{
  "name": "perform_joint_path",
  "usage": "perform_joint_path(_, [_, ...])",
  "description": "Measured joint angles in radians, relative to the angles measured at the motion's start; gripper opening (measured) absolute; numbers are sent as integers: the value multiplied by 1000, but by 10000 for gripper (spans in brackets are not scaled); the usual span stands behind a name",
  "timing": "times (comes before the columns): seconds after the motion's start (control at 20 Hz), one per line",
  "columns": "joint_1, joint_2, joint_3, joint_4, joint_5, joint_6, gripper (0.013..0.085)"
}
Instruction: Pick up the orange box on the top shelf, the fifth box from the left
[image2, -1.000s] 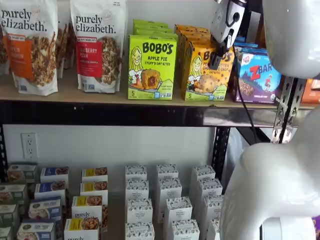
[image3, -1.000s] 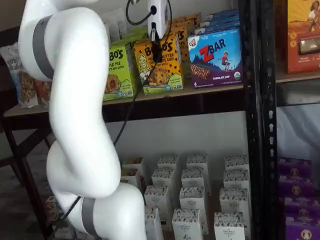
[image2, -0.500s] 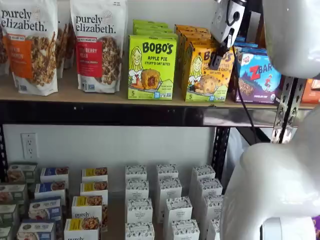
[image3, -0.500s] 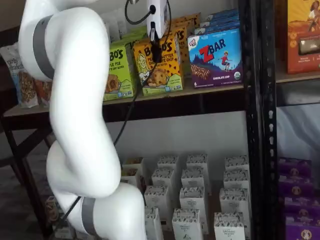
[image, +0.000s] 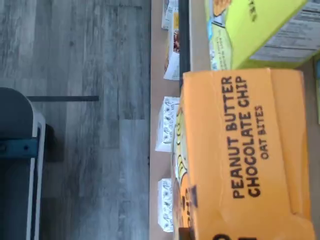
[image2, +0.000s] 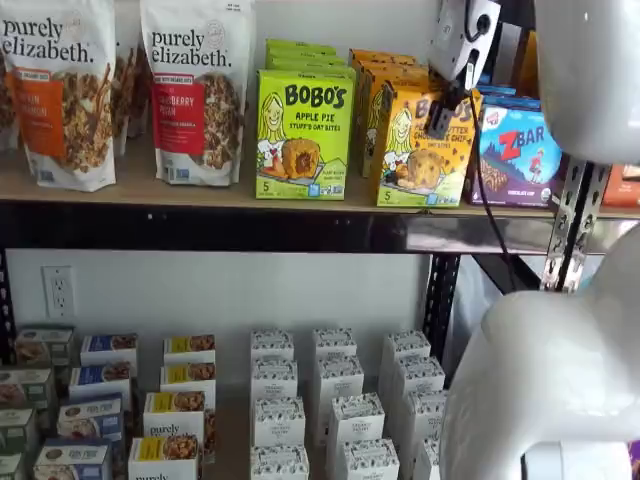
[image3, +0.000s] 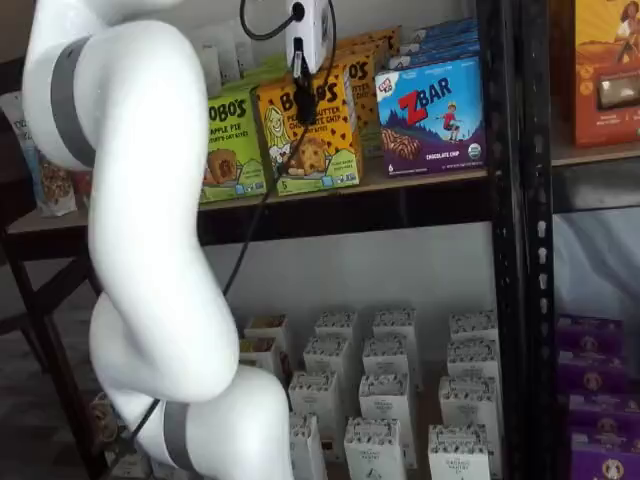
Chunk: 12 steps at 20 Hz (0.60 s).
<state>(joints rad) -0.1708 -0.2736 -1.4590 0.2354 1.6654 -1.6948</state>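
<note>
The white arm (image3: 150, 260) fills much of both shelf views, standing between the cameras and the top shelf (image2: 200, 195). On that tan board stand granola bags (image2: 195, 90), a lime-green Bobo's box (image2: 304, 133), the orange box (image2: 423, 145) and a blue ZBar box (image2: 520, 150), in that order from left to right. The orange box is the front carton of its row, tilted a little, its lower edge close to the board; whether it touches the board cannot be told. The gripper (image2: 440, 118) comes down onto the box's upper front, its black fingers closed on the carton. In the wrist view the box's top face reads "PEANUT BUTTER CHOCOLATE CHIP OAT BITES"
</note>
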Motion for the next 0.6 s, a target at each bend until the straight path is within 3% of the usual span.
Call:
perform_joint_path(0.3, [-4,-67,48,-27,50,-5,330])
perform_joint_path(0.6, [17,-162,142,-74,88,7,330])
